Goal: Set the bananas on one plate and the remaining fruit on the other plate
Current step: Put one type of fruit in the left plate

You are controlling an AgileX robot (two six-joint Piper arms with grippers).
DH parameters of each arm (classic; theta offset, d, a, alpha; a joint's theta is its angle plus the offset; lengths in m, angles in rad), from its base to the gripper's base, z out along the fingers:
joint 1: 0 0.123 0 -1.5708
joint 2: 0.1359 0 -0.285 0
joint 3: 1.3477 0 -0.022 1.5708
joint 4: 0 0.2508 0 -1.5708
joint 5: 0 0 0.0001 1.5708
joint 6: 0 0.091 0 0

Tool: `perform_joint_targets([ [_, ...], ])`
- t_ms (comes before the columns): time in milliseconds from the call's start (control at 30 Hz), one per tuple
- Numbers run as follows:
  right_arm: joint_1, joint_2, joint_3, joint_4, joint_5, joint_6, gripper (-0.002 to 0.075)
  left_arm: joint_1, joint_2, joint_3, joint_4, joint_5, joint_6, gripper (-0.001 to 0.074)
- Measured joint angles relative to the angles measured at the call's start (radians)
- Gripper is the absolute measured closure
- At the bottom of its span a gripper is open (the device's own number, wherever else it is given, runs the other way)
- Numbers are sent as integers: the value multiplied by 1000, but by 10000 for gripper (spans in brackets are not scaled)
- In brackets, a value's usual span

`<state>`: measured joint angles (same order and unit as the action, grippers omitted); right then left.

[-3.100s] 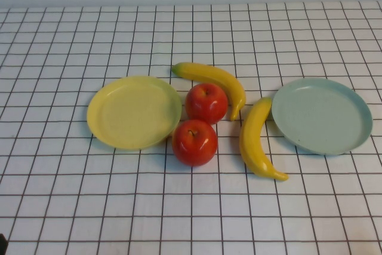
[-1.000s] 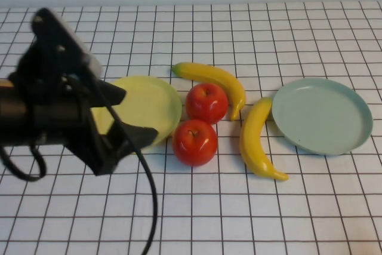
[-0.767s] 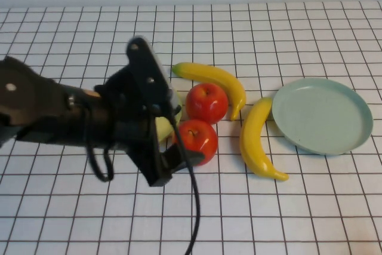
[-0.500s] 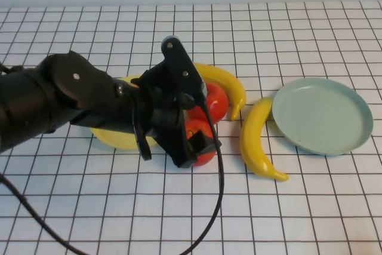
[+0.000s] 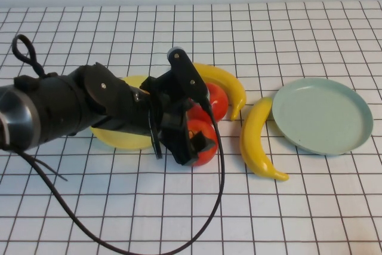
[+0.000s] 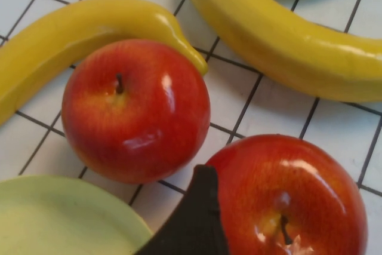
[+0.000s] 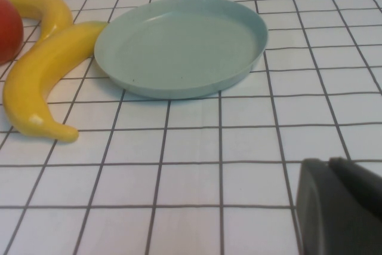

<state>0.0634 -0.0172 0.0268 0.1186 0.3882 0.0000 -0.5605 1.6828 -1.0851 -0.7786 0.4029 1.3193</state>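
Observation:
My left gripper [image 5: 196, 141] is open and straddles the near red apple [image 5: 203, 147] from the yellow plate's side. One dark finger [image 6: 194, 219] shows against this apple [image 6: 286, 201] in the left wrist view. The far apple [image 5: 212, 103] lies just behind it [image 6: 134, 108]. One banana [image 5: 224, 79] curves behind the apples. The second banana [image 5: 256, 141] lies beside the mint plate [image 5: 322, 114]. The pale yellow plate [image 5: 119, 138] is mostly hidden under my left arm. My right gripper [image 7: 328, 207] is shut and hovers low over the table, near the mint plate [image 7: 179, 46].
The table is covered with a white cloth with a black grid. My left arm's cable [image 5: 209, 207] loops over the cloth in front of the apples. A pale wall runs along the far edge.
My left arm has swung in from the left over the yellow plate. Its gripper has moved in around the near apple. The fruit and the plates have not moved.

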Motion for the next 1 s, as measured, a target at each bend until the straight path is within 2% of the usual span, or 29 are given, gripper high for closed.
perform_joint_targets([
  [167,0,0,0,0,0,0,742,0,29,0,7,-2,-28,68],
  [267,0,0,0,0,0,0,742,0,38,0,7,-6,-38,98],
  [367,0,0,0,0,0,0,742,0,40,0,9,-10,-41,189],
  [600,0,0,0,0,0,0,742,0,40,0,9,-12,-41,503],
  [767,0,0,0,0,0,0,742,0,40,0,9,-13,-41,685],
  [867,0,0,0,0,0,0,742,0,40,0,9,-13,-56,722],
  [1000,0,0,0,0,0,0,742,0,18,0,11,-13,-73,735],
])
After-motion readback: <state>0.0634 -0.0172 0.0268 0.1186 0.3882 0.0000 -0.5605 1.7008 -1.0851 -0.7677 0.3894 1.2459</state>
